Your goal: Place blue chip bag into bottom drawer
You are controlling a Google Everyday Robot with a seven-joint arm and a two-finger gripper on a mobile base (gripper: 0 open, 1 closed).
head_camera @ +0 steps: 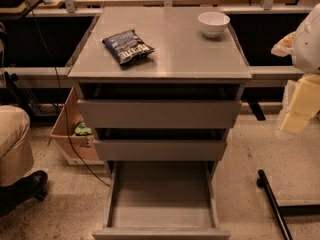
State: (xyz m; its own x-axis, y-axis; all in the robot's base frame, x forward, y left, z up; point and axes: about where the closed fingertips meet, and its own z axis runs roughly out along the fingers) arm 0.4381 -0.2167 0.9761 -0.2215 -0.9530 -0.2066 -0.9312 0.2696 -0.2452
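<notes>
One drawer, the bottom drawer (161,196), is pulled out. On the table (175,59) sit the blue chip bag (128,46) and a white bowl (213,23). At the right edge is the gripper (297,114); its state I cannot tell.

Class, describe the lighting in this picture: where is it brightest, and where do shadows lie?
Camera view: warm, dim light; soft sheen on the cabinet top near the middle of its front edge; dark shadow above both upper drawers; bottom drawer floor evenly lit; claw at the right edge, brightly lit.
</notes>
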